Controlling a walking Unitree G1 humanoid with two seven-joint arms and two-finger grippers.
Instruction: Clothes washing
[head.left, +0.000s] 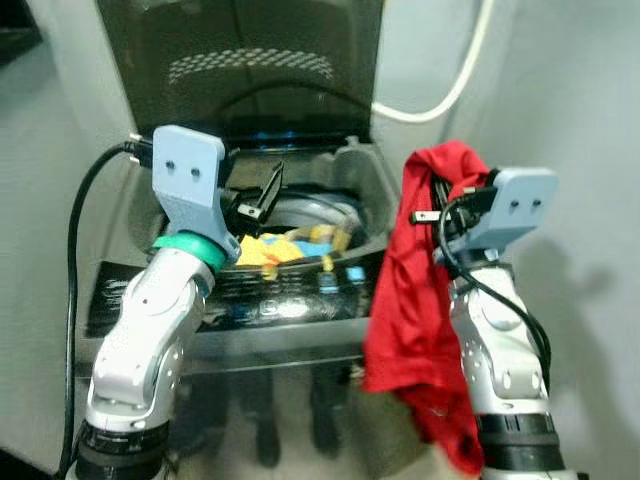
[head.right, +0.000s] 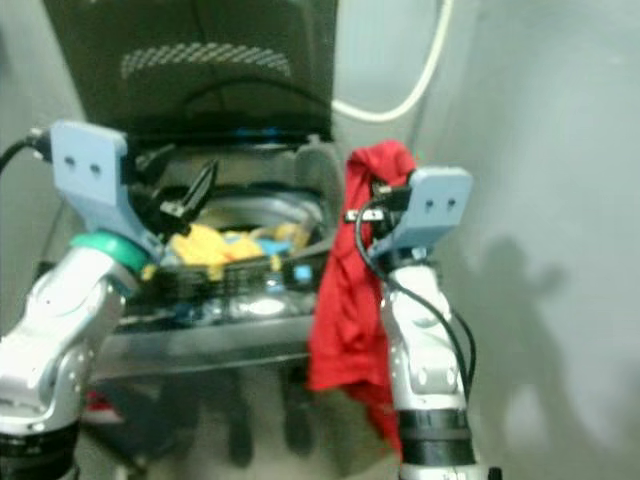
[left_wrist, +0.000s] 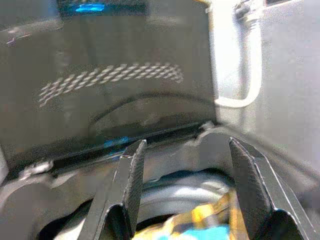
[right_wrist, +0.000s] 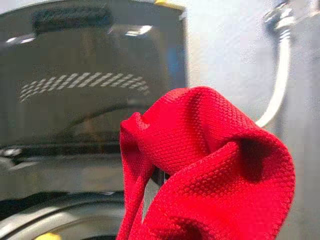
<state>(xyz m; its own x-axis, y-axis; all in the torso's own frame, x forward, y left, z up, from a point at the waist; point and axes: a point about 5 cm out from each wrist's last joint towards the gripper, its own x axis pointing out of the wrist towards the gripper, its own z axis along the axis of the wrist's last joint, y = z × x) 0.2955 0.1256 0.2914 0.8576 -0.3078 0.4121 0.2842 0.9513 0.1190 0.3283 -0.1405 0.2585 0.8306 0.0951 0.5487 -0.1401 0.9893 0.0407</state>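
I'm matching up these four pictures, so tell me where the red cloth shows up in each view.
Left eye: red cloth right of centre, draped over the right gripper.
Right eye: centre, hanging beside the washer.
Left wrist: not in it.
Right wrist: lower right, close up.
Shared landmark: the raised dark lid with its pale dotted band.

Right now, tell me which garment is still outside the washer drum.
The red garment, draped over the right pincer beside the washer. The yellow clothes already lie in the drum, below the open left pincer.

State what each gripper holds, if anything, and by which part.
The right gripper holds the red garment by a bunched fold at its top; the rest hangs down. The left gripper is open, holding nothing.
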